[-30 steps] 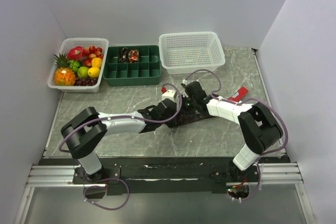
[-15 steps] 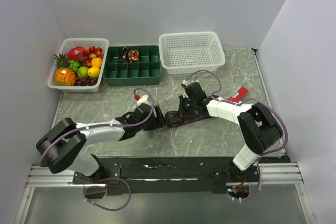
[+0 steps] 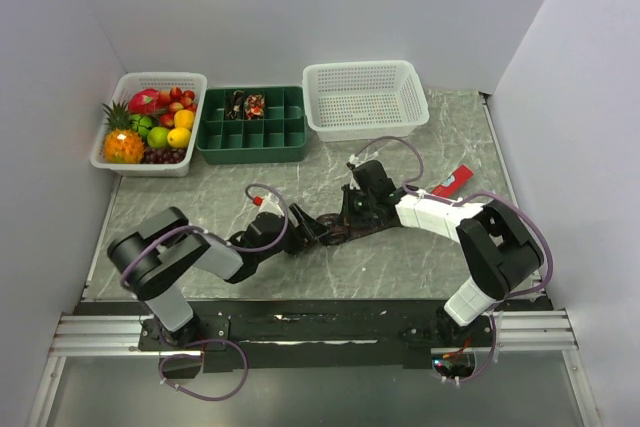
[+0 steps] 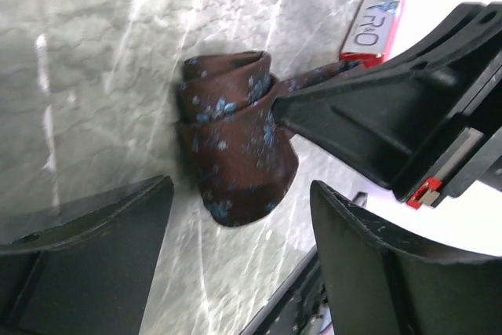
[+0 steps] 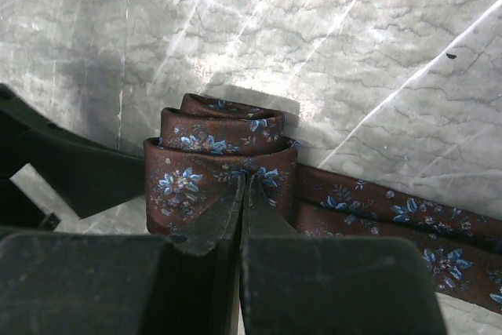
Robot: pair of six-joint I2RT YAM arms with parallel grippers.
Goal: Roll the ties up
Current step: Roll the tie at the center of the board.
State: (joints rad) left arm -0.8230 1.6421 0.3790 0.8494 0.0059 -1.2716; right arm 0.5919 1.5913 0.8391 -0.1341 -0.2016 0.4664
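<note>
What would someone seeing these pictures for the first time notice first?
First, the two arms meeting mid-table over a half-rolled brown tie with blue flowers. The right gripper is pinched shut on the roll, and the left gripper is open, straddling the roll's near end. Next, the basket of bright fruit in the table's far left corner.
</note>
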